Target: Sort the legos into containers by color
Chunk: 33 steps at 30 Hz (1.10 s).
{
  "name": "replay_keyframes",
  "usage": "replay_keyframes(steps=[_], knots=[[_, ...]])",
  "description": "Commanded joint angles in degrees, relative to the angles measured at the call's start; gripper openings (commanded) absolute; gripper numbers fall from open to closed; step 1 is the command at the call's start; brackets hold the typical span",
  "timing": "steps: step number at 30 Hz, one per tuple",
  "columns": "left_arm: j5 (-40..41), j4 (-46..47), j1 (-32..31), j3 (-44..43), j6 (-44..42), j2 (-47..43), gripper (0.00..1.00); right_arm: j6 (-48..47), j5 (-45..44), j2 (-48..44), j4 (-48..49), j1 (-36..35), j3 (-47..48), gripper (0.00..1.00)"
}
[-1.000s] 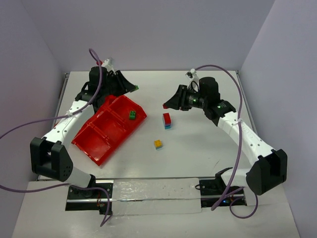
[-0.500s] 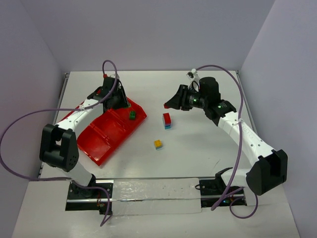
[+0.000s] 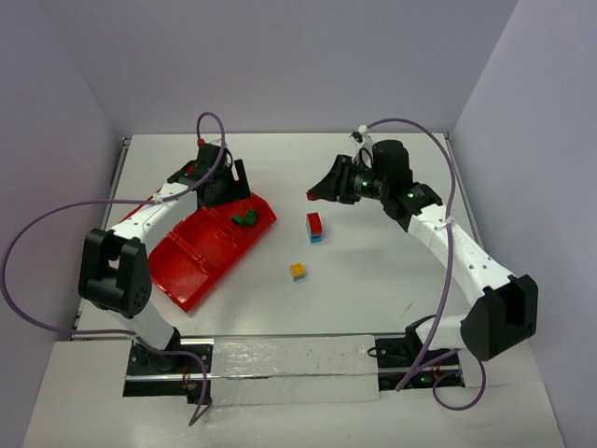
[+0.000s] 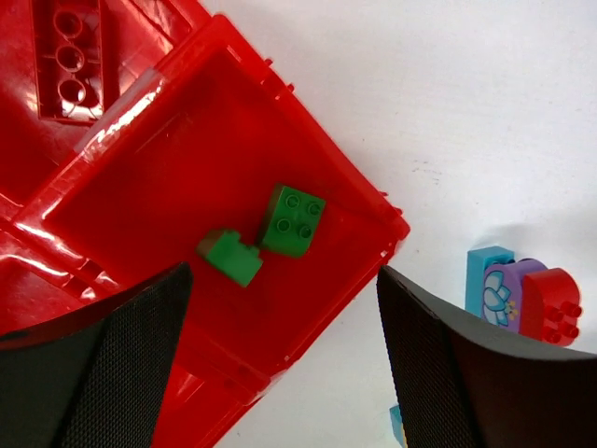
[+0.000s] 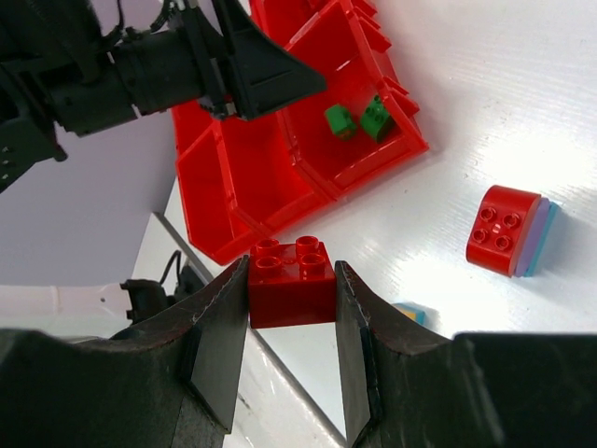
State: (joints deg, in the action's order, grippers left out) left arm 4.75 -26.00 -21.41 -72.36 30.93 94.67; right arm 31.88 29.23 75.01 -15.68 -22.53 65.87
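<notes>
Left arm (image 3: 160, 203) overhangs tray (image 3: 187, 273) far end; table (image 3: 373, 280) right of stack (image 3: 314, 227) free.

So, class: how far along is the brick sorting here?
Done: two green bricks lie in one compartment of the red tray, left claw open above. In hand: right claw grips a red brick. Left: red-topped stack and yellow-topped stack on the table.

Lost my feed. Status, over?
Left hand open over tray, two green bricks inside. Right hand shut on red brick. Red-topped stack, yellow-topped cube loose on table. Left arm blocking tray's far end.
</notes>
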Motion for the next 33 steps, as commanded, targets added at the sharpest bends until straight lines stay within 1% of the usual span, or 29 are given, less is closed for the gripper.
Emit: replay_keyframes(steps=[1,4,5,7,8,10,11,13,18,20,24,26,29,33], knots=[[2.75,-4.52,-0.28,-8.55,-1.20,-3.00,0.88,-1.95,-4.91,3.33,-1.92,-2.93,8.39,0.10],[6.58,-10.58,1.22,-14.84,-0.29,-4.71,0.88,-2.60,-8.58,7.83,-3.80,-6.71,13.79,0.10],[7.28,-12.02,1.28,-16.37,-0.26,-5.29,0.88,-2.61,-9.27,7.96,-3.98,-6.82,15.22,0.10],[7.75,-14.89,4.72,-19.88,1.32,-7.77,0.89,-2.19,-10.54,12.94,-4.03,-9.15,20.34,0.10],[7.56,-15.86,5.40,-21.22,1.59,-8.27,0.89,-2.09,-11.10,13.84,-4.06,-9.55,21.21,0.10],[7.14,-16.78,7.98,-23.52,2.23,-10.89,0.90,-2.00,-12.24,19.22,-4.53,-11.73,26.29,0.10],[7.28,-17.13,8.41,-23.84,2.29,-11.37,0.91,-1.95,-12.90,20.91,-4.56,-12.13,27.29,0.10],[7.89,-18.45,9.01,-25.71,2.38,-13.53,0.91,-1.31,-14.28,25.46,-4.79,-14.36,33.19,0.10],[10.81,-19.96,9.45,-27.05,2.91,-17.07,0.91,0.30,-17.03,36.98,-4.27,-17.48,45.07,0.10],[11.47,-20.27,9.61,-27.05,3.07,-18.35,0.91,0.79,-18.25,40.01,-4.35,-18.72,50.28,0.10],[11.18,-20.85,9.71,-27.45,2.98,-20.15,0.91,1.45,-19.76,49.35,-5.18,-20.53,59.52,0.10],[10.89,-21.08,9.72,-27.43,2.91,-21.02,0.91,2.02,-20.53,52.43,-4.62,-21.50,64.19,0.11],[10.38,-20.89,9.74,-26.62,2.91,-22.15,0.91,2.85,-21.96,57.25,-2.06,-22.42,67.08,0.12],[9.34,-20.58,9.72,-25.15,2.89,-23.34,0.91,3.96,-23.51,60.76,2.05,-23.12,68.83,0.14]])
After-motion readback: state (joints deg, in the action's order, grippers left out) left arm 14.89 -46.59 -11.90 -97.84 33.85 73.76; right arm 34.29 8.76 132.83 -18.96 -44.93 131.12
